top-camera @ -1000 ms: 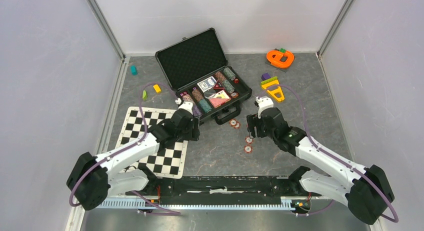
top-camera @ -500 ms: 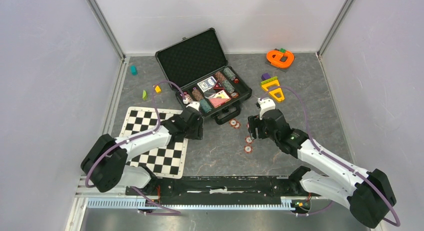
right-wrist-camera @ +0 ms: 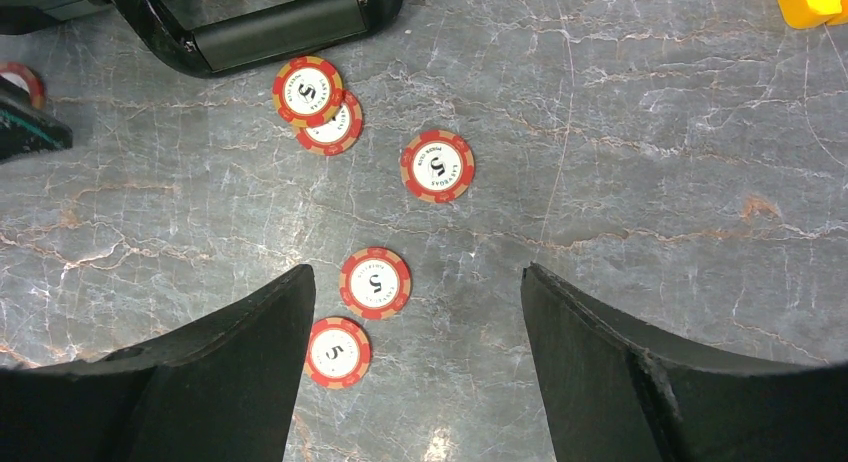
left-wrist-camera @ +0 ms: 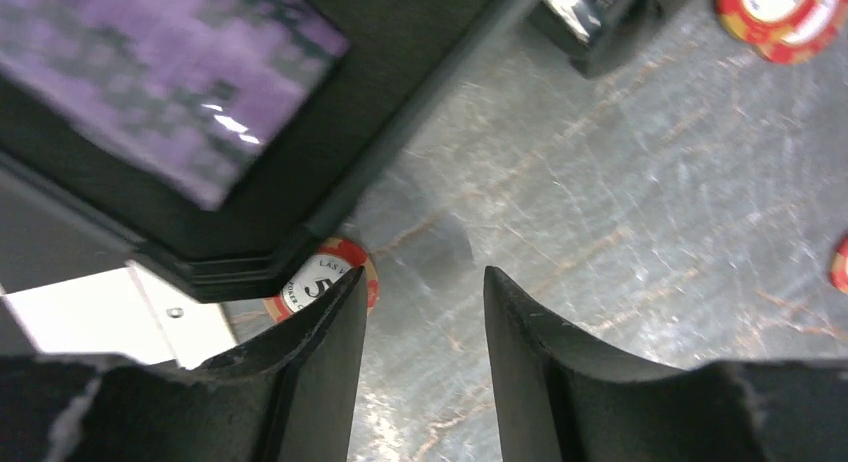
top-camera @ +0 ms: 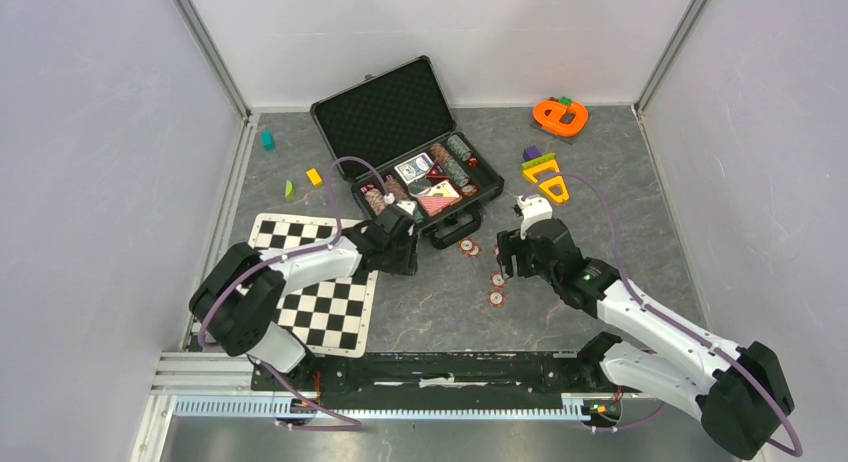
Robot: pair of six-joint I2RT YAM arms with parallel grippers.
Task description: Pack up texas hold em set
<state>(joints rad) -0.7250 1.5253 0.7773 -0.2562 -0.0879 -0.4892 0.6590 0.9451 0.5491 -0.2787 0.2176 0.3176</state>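
From my station, the left arm (top-camera: pixel 300 269), rooted at eight o'clock in the overhead view, reads as smooth white shell links joined by bulky, rounded black joint housings. The right arm (top-camera: pixel 655 327), rooted at four o'clock, is built the same way. A thin purple cable (top-camera: pixel 355 160) loops loosely off the left one, and a second purple cable (top-camera: pixel 570 176) arcs off the right. The right wrist block is black and carries a small white cap (top-camera: pixel 533 210), with a tiny green light (top-camera: pixel 583 275) on the joint behind it. On the wrist cameras the left gripper (left-wrist-camera: pixel 425 282) and right gripper (right-wrist-camera: pixel 415 277) have matte black fingers (right-wrist-camera: pixel 230 372), thick at the root and tapering to curved tips.
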